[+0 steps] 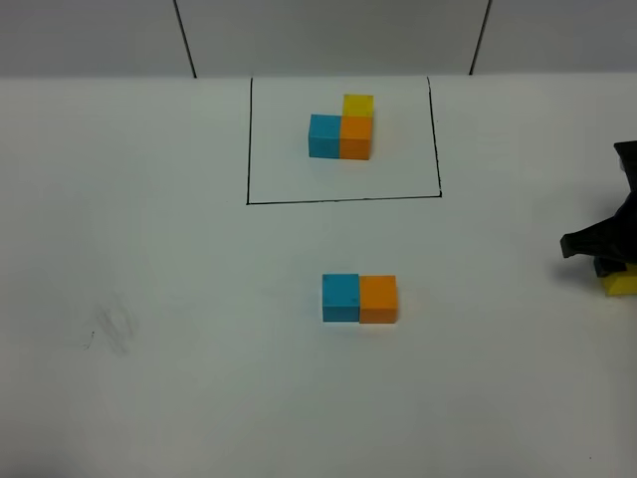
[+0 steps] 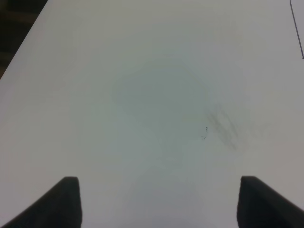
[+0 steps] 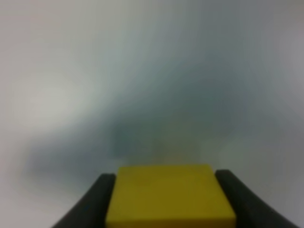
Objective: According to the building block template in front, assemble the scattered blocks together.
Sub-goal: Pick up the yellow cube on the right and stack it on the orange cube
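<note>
The template [image 1: 341, 130], a blue, orange and yellow L of cubes, sits inside a black-line rectangle at the back. In the middle of the table a loose blue cube [image 1: 340, 298] and a loose orange cube [image 1: 378, 299] stand side by side, touching. My right gripper [image 1: 615, 271] is at the far right edge, shut on the loose yellow cube [image 1: 619, 283]; the right wrist view shows the yellow cube [image 3: 170, 195] between both fingers [image 3: 97, 204]. My left gripper [image 2: 159, 202] is open and empty over bare table; it is out of the high view.
The white table [image 1: 149, 299] carries a faint grey smudge [image 1: 107, 329] at the left, also in the left wrist view [image 2: 223, 126]. The table's left edge [image 2: 19, 57] and dark floor beyond show in the left wrist view. Grey wall panels stand at the back.
</note>
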Robot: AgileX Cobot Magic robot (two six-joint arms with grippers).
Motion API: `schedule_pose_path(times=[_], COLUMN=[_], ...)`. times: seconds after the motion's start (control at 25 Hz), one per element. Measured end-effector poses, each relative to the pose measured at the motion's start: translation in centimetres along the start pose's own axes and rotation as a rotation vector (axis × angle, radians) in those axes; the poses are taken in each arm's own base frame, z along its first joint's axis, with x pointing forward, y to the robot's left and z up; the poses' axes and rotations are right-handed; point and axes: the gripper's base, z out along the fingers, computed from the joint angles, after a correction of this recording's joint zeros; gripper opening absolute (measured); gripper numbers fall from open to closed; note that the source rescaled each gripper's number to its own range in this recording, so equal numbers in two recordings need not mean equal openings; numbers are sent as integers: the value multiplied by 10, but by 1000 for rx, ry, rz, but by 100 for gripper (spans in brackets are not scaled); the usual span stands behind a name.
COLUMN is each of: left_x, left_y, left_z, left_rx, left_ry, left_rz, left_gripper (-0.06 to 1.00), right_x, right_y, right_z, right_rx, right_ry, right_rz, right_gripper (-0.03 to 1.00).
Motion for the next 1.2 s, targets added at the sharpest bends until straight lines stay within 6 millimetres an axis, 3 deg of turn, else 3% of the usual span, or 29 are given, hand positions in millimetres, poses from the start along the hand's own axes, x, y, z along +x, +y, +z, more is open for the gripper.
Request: schedule_pose_path(times=[0.2, 0.28, 0.4, 0.52, 0.8, 0.96, 1.2], left_x=[0, 0, 0, 0, 0, 0, 0], left_y=[0, 0, 0, 0, 0, 0, 0], left_z=[0, 0, 0, 0, 0, 0, 0], left_rx=[0, 0, 0, 0, 0, -1, -1], left_ry=[0, 0, 0, 0, 0, 0, 0], left_rz=[0, 0, 0, 0, -1, -1, -1], left_gripper=[54, 54, 54, 54, 54, 54, 54], right_x=[-12, -20, -27, -29, -39, -40, -31], right_y=[18, 34, 73, 112, 184, 213, 236], right_z=[-53, -68, -79, -82, -73, -63, -50], right_rx=[-42, -82, -134, -167, -125, -120, -105], right_ry=[-112, -148, -163, -137, -52, -20, -8], right_rz=[74, 111, 71, 68, 148, 171, 196], right_gripper=[18, 18, 18, 18, 18, 18, 18])
